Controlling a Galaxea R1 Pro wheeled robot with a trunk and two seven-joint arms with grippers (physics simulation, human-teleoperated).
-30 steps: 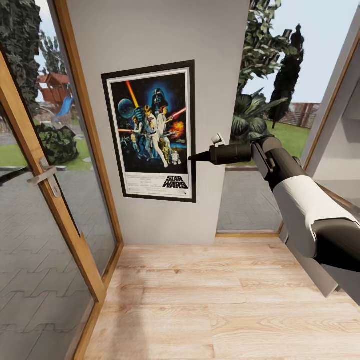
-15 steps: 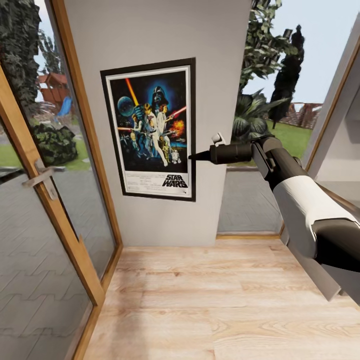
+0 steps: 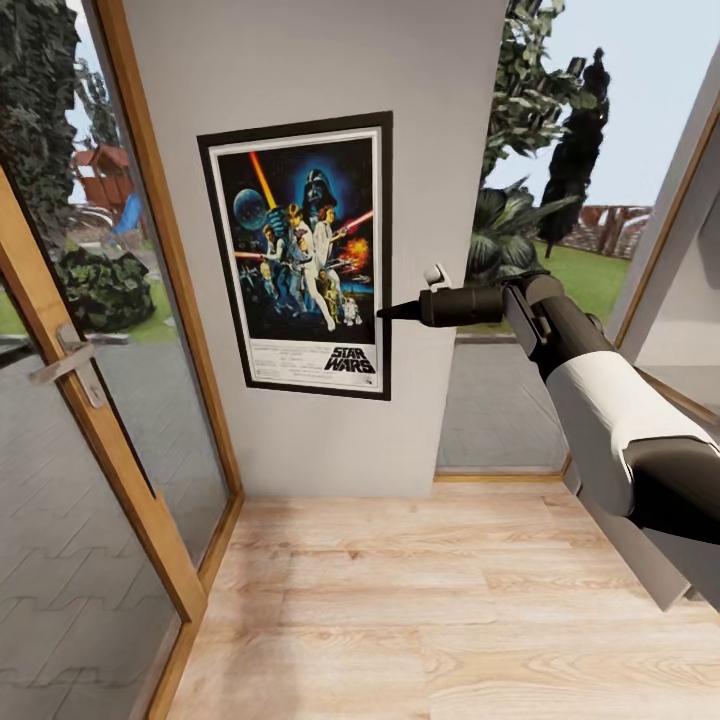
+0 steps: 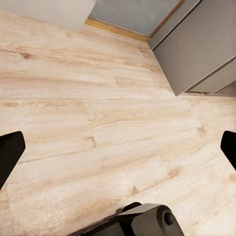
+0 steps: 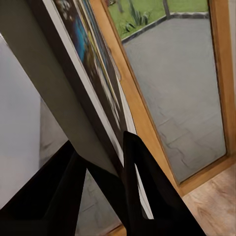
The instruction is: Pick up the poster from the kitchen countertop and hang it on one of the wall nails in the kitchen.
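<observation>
The poster (image 3: 300, 255) is hanging upright against the grey wall panel (image 3: 320, 60), its right edge pinched in the right gripper (image 3: 385, 314). Releasing only once it seats squarely seems wise. The left gripper (image 4: 118, 147) is hovering spread over wooden floor (image 4: 73, 108).

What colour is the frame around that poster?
Black, thin, with a white border inside; the poster shows best in the head view.

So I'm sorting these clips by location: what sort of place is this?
Probably a corner of a house that opens onto a garden: a pale wooden floor, a wood-framed glass door with paving outside, and a grey wall where the right gripper holds a poster.
</observation>
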